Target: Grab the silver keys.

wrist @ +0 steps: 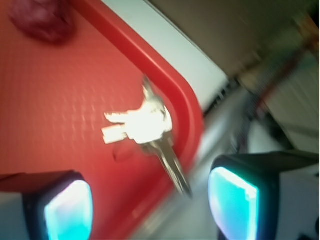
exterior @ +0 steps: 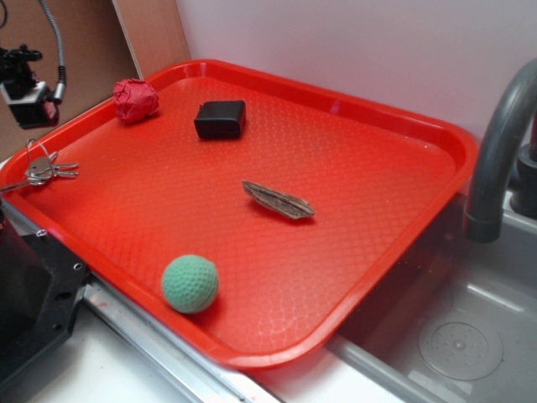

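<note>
wrist and exterior views of the silver keys (wrist: 142, 122) lying flat at a corner of the red tray (exterior: 352, 168), with one blade riding up and over the raised rim away from the sink. in the wrist view the gripper (wrist: 150, 212) stands wide open and holds nothing; its two pale-glowing pads (wrist: 67, 212) sit well apart at the bottom of the frame, and the bunch lies ahead of them, between their lines and somewhat nearer the right-hand finger. the view is motion-blurred, so the wire ring and the exact number of keys cannot be read there (the exterior view shows a thin loop standing up from the bunch). handling, judged from appearance: the keys are small, light, rigid metal, smooth and likely slippery, and loosely linked, so they can pivot on the ring and fan out or swing when lifted. they lie thin against the textured tray floor, which leaves little height for the fingers to close on. the broad overlapping heads at the bright centre of the bunch look the best place to pinch, since that is where the mass gathers; the long blade over the rim is narrow and may slide out. the rim just beside the bunch could foul the right-hand finger on descent. breakage is not a concern.
</note>
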Motion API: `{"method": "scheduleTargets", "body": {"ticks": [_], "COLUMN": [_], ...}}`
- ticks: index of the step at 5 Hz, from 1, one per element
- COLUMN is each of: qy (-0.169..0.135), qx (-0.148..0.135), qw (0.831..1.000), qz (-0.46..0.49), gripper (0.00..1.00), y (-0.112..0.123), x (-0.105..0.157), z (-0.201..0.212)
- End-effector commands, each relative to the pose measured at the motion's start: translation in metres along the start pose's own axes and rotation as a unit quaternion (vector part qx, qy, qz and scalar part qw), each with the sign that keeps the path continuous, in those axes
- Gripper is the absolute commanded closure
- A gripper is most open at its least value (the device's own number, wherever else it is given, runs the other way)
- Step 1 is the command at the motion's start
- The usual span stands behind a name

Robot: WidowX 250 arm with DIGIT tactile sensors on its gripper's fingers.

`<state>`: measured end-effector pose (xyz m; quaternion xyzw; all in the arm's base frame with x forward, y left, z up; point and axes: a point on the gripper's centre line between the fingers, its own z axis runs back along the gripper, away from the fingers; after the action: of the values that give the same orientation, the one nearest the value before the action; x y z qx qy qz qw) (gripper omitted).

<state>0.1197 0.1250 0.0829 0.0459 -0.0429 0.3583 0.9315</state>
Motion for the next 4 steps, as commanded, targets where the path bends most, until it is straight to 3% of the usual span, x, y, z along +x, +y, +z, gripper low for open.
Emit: {"method": "scheduleTargets", "body": {"ticks": [1,2,3,4], "qy": [-0.016,0.007,0.022,0.038], "qx": [0.023,0.021,0.028,0.036], "qw": [0.999,1.0,0.999,0.998], "qz": [-0.016,0.007,0.021,0.02], "gripper": [0.0,0.0,1.0,1.0], "y": [-0.004,0.0,-0.008,-0.01], "x": [0.023,0.016,0.012,0.008], "z": [-0.023,-0.035,-0.035,-0.043]}}
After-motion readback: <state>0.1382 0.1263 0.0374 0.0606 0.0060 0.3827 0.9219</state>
